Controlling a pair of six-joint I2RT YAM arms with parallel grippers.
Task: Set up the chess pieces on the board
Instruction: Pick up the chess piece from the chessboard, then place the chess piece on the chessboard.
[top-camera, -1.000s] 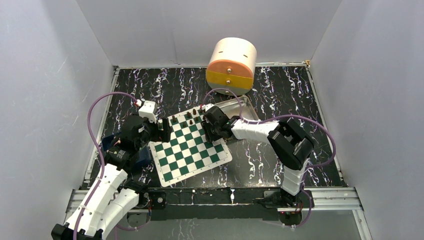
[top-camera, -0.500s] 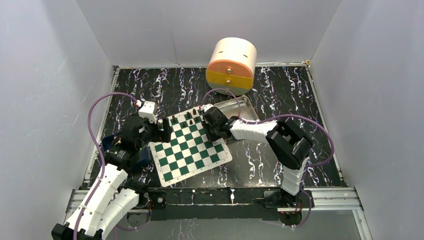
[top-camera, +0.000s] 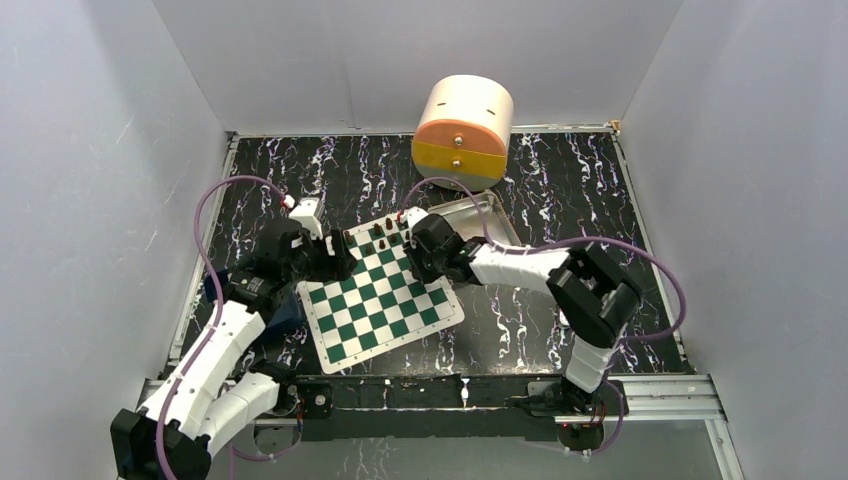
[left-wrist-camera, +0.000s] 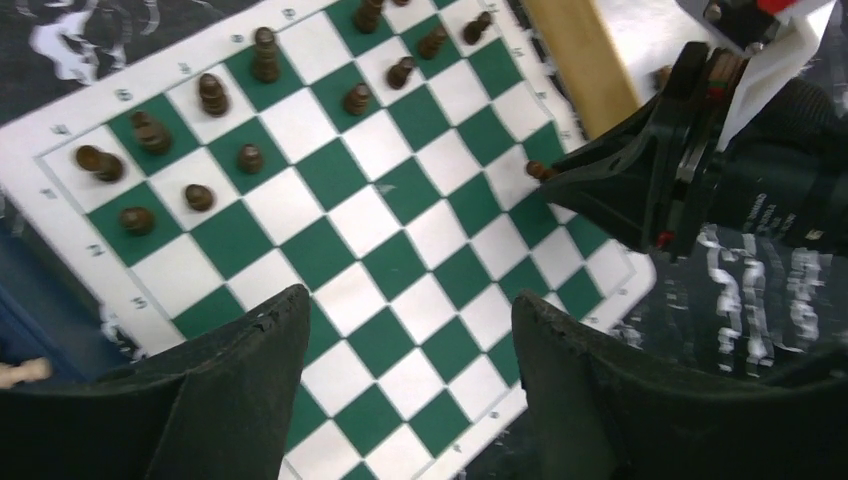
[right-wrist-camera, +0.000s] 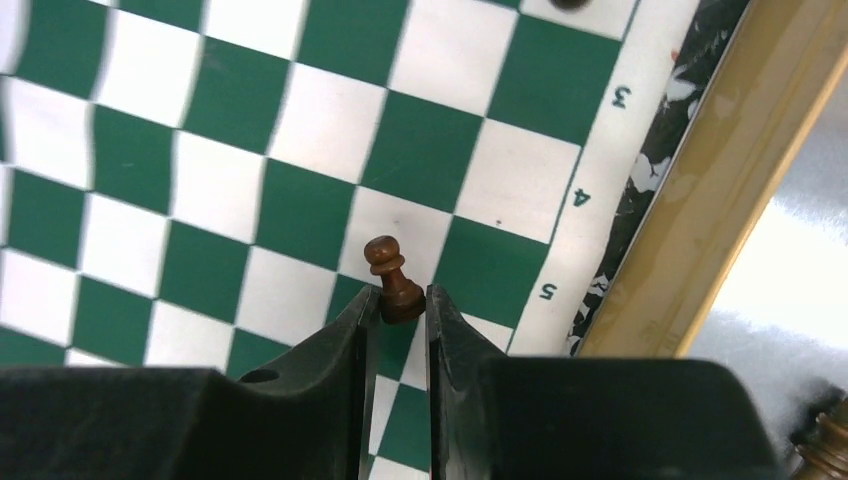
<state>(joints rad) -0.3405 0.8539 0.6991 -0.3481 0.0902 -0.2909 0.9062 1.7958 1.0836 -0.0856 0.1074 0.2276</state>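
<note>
The green-and-white board (top-camera: 385, 300) lies on the dark table between the arms; it also fills the left wrist view (left-wrist-camera: 400, 250) and the right wrist view (right-wrist-camera: 250, 150). Several dark brown chess pieces (left-wrist-camera: 210, 95) stand in its far rows. My right gripper (right-wrist-camera: 402, 300) is shut on the base of a brown pawn (right-wrist-camera: 388, 272) and holds it over the board's right edge; in the top view it (top-camera: 415, 262) sits at the board's far right. My left gripper (left-wrist-camera: 400, 320) is open and empty above the board's far left part.
A tan-rimmed metal tray (top-camera: 480, 225) lies just right of the board, its rim (right-wrist-camera: 700, 200) close to my right gripper. A round orange and yellow drawer box (top-camera: 462, 132) stands at the back. White walls enclose the table.
My left arm has shifted forward and right, over the board's left edge. My right gripper has barely moved at the board's far right side, but has closed on the pawn.
</note>
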